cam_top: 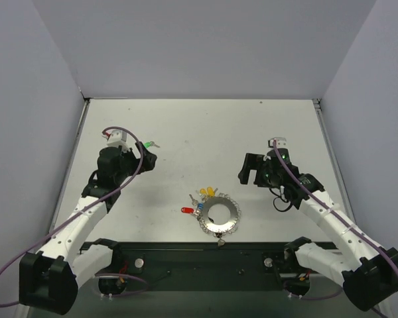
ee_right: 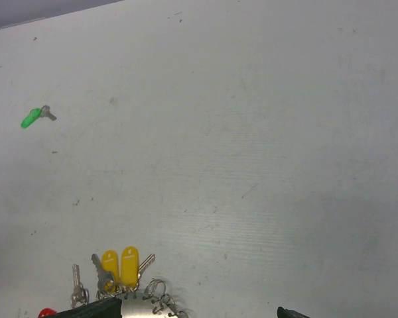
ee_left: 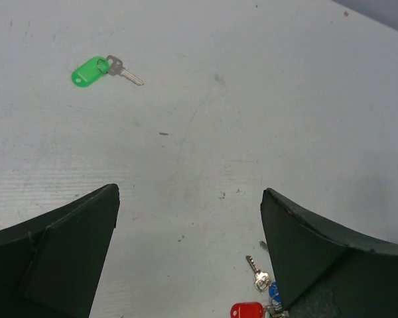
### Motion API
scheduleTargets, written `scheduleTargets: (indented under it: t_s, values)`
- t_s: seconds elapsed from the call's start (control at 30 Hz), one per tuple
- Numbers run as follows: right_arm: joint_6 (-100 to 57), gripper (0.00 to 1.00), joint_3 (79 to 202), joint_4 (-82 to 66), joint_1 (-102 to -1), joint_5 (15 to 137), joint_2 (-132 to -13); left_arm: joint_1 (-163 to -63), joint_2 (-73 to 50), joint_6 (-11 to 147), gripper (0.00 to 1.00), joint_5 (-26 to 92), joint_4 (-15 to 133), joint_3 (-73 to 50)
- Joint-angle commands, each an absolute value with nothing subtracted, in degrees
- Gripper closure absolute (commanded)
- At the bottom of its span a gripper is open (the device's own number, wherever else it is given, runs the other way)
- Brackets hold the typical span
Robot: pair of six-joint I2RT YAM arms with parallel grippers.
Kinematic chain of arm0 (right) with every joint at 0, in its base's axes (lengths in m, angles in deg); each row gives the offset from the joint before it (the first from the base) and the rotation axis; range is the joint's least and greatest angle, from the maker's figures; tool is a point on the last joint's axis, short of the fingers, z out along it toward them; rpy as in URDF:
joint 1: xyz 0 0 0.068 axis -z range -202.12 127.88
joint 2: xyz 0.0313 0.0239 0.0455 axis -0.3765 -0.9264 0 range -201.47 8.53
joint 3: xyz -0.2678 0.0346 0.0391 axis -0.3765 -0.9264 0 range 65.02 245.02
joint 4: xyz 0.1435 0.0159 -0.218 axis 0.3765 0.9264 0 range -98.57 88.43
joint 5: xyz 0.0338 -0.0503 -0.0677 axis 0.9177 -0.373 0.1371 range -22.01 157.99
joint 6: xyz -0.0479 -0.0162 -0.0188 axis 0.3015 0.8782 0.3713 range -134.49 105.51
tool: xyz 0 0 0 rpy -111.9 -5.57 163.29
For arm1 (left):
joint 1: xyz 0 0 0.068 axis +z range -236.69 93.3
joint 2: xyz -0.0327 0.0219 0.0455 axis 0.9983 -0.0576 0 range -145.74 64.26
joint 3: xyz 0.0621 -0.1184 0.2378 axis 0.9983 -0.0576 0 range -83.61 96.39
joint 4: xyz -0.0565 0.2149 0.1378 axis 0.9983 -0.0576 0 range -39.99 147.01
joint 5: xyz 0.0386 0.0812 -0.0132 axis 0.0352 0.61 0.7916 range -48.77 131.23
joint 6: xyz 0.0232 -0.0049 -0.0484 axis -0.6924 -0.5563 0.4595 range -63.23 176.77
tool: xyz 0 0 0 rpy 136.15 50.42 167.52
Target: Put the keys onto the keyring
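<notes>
Left gripper (cam_top: 148, 155) hovers just beside the green key (cam_top: 150, 144), which lies on the table (cam_top: 205, 126) well apart from the keyring (cam_top: 220, 214), at its 10 o'clock. We judge this the approach to the one loose key. The red key (cam_top: 186, 210) and yellow keys (cam_top: 209, 192) cluster at the ring's 10 to 11 o'clock rim, and the right gripper (cam_top: 247, 171) stands off at 2 o'clock. On the left wrist view, the fingers (ee_left: 66, 252) stand wide and empty, with the green key (ee_left: 93, 70) ahead at 11 o'clock. On the right wrist view, two fingertips (ee_right: 288, 311) sit far apart with nothing held.
</notes>
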State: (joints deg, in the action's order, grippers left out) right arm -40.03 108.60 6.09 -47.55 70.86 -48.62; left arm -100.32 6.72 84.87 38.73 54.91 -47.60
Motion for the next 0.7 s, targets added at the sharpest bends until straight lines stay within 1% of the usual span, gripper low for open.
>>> scheduleTargets:
  t_s: [0.0, 0.1, 0.17, 0.2, 0.3, 0.43, 0.53, 0.57, 0.6, 0.63, 0.67]
  values:
    - [-39.0, 0.0, 109.0, 8.5, -51.3, 70.4, -47.9, -99.5, 10.0, 86.0, 0.03, 38.7, 59.3, -47.0]
    - [-37.4, 0.01, 107.0, 6.1, -52.3, 73.6, -48.7, -98.8, 9.9, 88.8, 0.03, 39.6, 57.9, -47.0]
    - [-36.6, 0.04, 105.5, 4.3, -52.4, 76.8, -49.4, -96.6, 9.5, 89.6, 0.02, 36.9, 57.5, -46.2]
    - [-36.6, 0.04, 105.0, 4.0, -52.4, 77.6, -49.8, -95.5, 9.3, 89.6, 0.02, 32.9, 58.1, -45.9]
    - [-37.0, 0.06, 103.2, 2.2, -52.4, 79.5, -50.5, -92.8, 8.8, 89.6, 0.03, 25.6, 62.9, -46.7]
    - [-37.2, 0.1, 101.4, -0.8, -52.7, 80.4, -52.0, -92.3, 8.6, 89.8, 0.03, 23.3, 65.5, -47.7]
    - [-36.9, 0.2, 101.1, -1.4, -52.6, 80.2, -54.6, -92.3, 7.4, 89.3, 0.03, 22.7, 65.0, -47.1]
    - [-36.8, 0.27, 101.1, -1.4, -52.6, 80.6, -55.8, -92.3, 7.0, 89.2, 0.03, 22.6, 64.9, -47.0]
    - [-37.1, 0.3, 101.4, -1.6, -52.6, 81.3, -56.6, -92.3, 6.7, 88.9, 0.03, 22.3, 64.8, -46.9]
    - [-37.2, 0.36, 101.5, -1.9, -52.6, 81.5, -57.4, -92.3, 6.5, 88.8, 0.03, 22.3, 64.7, -46.7]
    - [-37.3, 0.38, 101.6, -2.1, -52.5, 82.0, -58.7, -92.3, 6.4, 88.8, 0.03, 22.3, 64.7, -46.7]
